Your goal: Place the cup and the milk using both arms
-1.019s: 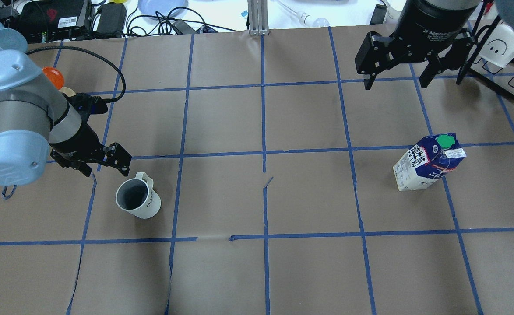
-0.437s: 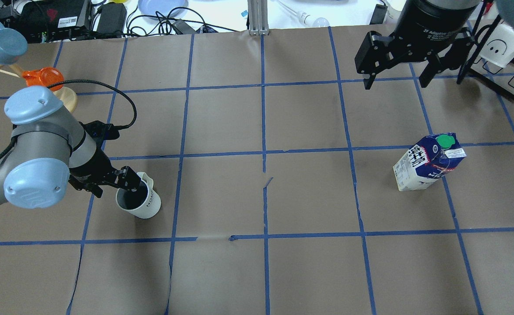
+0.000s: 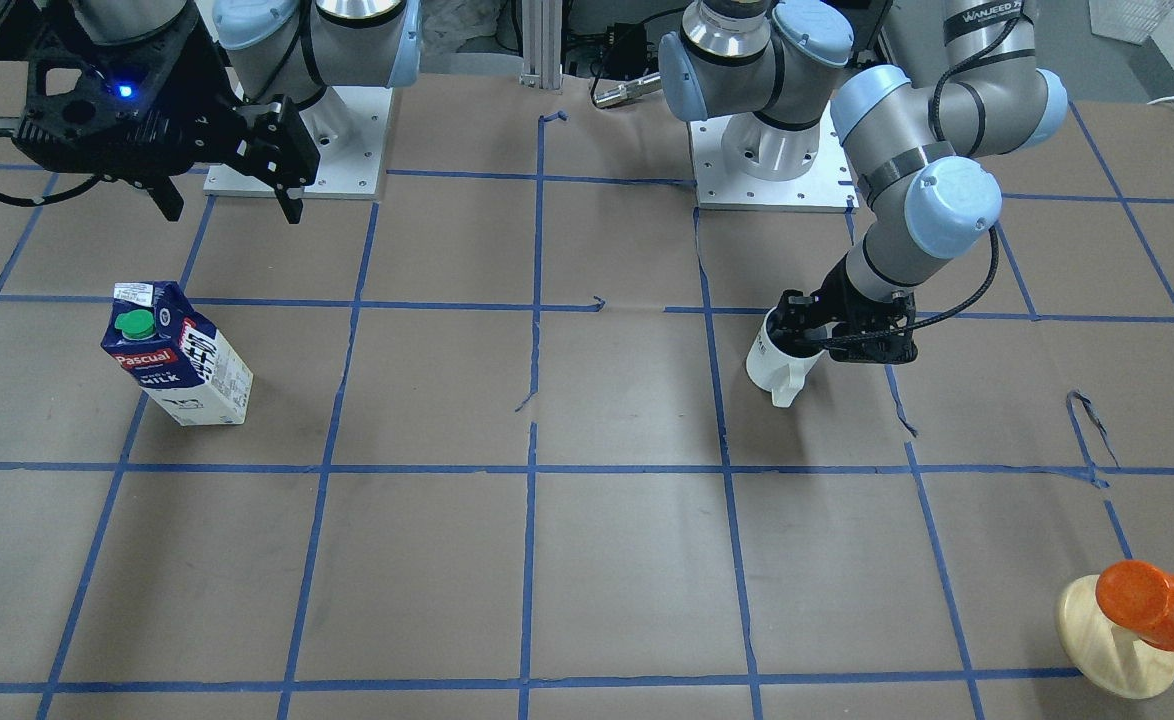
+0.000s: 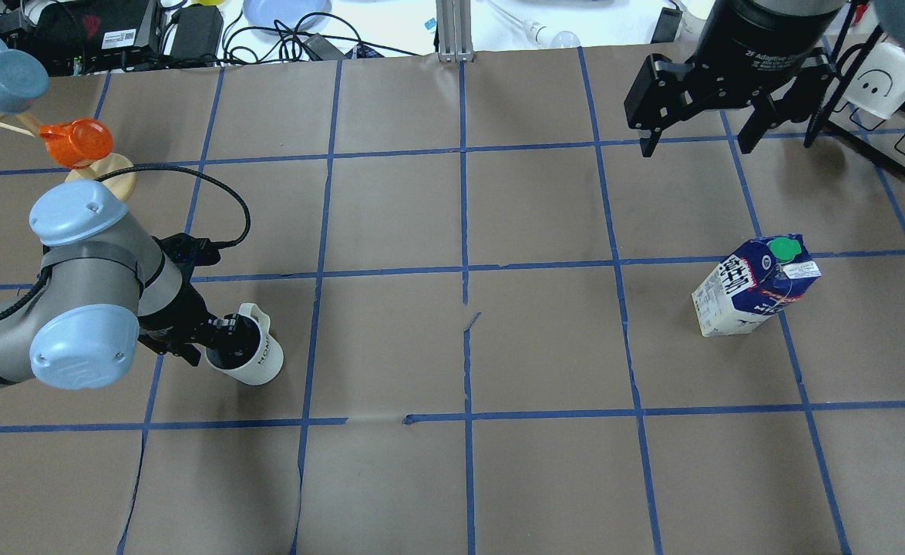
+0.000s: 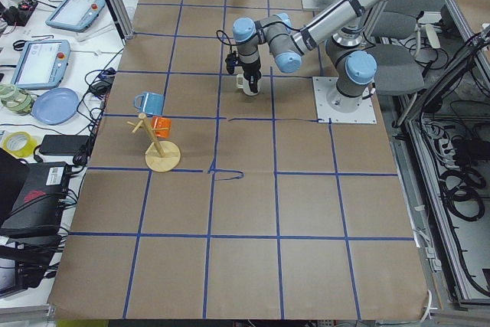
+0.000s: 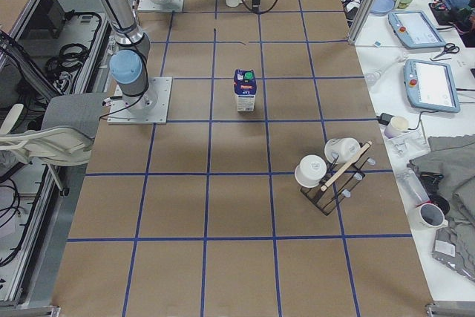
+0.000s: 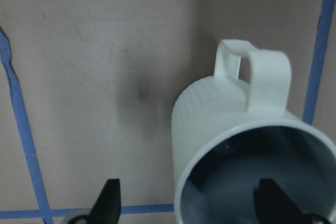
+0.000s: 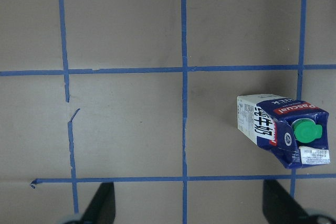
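The white cup [image 4: 258, 364] stands upright on the brown paper at the left, handle toward the far side. It also shows in the front view [image 3: 775, 366] and the left wrist view [image 7: 226, 129]. My left gripper [image 4: 212, 347] is open and down at the cup's rim. In the left wrist view one finger [image 7: 269, 199] is inside the cup and the other finger [image 7: 109, 199] is outside its wall. The milk [image 4: 755, 287] stands upright at the right, also in the front view [image 3: 180, 362] and the right wrist view [image 8: 279, 127]. My right gripper [image 4: 695, 139] hangs open and empty, high beyond the milk.
A wooden stand with an orange cup [image 4: 75, 143] and a blue cup [image 4: 4, 80] is at the far left. A black rack with white mugs [image 4: 880, 85] is at the far right. Cables and devices lie past the far edge. Blue tape lines grid the paper.
My left arm has swung toward me and lowered its open gripper onto the cup, so one finger now sits inside it. The cup, the milk and the right arm have not moved.
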Robot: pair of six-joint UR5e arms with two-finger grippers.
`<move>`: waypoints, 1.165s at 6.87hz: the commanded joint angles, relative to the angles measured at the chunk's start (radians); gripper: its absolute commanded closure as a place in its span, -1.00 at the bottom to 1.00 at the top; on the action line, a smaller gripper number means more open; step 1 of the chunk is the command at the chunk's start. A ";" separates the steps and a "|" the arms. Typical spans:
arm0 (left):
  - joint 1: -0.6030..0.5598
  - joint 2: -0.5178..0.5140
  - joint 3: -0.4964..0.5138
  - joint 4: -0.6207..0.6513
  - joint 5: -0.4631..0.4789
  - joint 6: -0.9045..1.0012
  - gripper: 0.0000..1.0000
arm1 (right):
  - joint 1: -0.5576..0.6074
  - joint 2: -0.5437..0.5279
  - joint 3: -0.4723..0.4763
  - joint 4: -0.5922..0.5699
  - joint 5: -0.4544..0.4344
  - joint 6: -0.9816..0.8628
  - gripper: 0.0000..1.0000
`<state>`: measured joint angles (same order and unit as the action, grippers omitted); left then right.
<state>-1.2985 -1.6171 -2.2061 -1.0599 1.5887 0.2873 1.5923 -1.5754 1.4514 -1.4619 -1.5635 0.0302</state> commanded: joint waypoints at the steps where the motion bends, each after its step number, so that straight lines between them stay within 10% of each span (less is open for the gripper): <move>1: -0.004 0.014 0.002 0.027 0.000 -0.010 1.00 | 0.000 0.000 0.000 0.000 0.000 -0.001 -1.00; 4: -0.025 0.071 0.019 0.024 -0.024 -0.057 1.00 | 0.000 0.000 0.000 0.000 -0.001 -0.001 -1.00; 8: -0.483 0.028 0.156 0.026 -0.058 -0.594 1.00 | 0.002 -0.002 -0.002 0.000 0.002 0.000 -1.00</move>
<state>-1.6398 -1.5628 -2.0972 -1.0341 1.5333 -0.1342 1.5938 -1.5758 1.4497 -1.4619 -1.5635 0.0306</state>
